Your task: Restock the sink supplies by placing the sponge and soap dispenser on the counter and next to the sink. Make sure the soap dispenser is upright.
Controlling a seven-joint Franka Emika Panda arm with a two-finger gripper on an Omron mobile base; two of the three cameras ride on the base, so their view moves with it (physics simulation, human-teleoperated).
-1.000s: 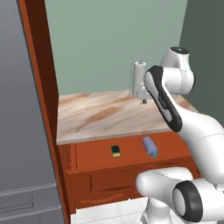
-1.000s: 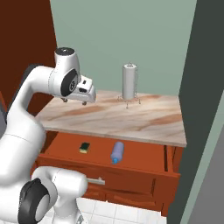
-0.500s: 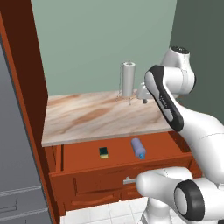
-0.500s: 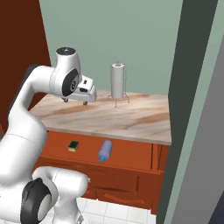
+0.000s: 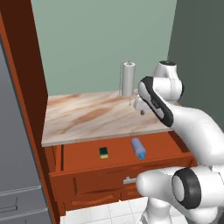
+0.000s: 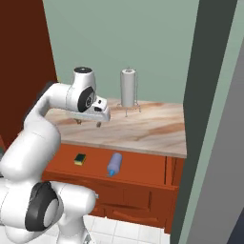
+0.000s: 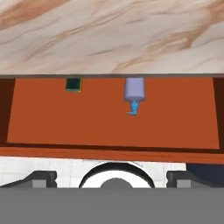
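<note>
Right, view by view.
Left base, drawer: the drawer (image 5: pixel 118 153) stands pulled open under the counter (image 5: pixel 87 120), which is why both supplies lie in plain sight from above.
Left base, sponge: the sponge (image 5: pixel 103 152) sits flat on the drawer floor, green side up, left of the bottle and apart from it.
Left base, soap: the soap dispenser (image 5: pixel 138 147) lies on its side, pump pointing toward the drawer front, so I judge it needs standing up once it is out.
Left base, arm: the elbow folds high over the counter's right end, and the gripper (image 5: pixel 138 107) hovers above the stone near the paper towel holder (image 5: pixel 127 78).
Right base, gripper: the gripper (image 6: pixel 89 121) hangs over the counter edge, both fingertips pointing down and spread wide, nothing between them.
Right base, supplies: sponge (image 6: pixel 80 158) and soap dispenser (image 6: pixel 114 163) lie below and in front of the hand, untouched.
Hand view, aim: looking down past the counter lip into the drawer; the soap dispenser (image 7: pixel 134 94) is nearly centred, the sponge (image 7: pixel 74 84) off to one side.
Hand view, fingers: tips sit at opposite corners, far apart, ready for a grab.
Sink: not visible from here; the placing spot is yet to be reached.
</note>
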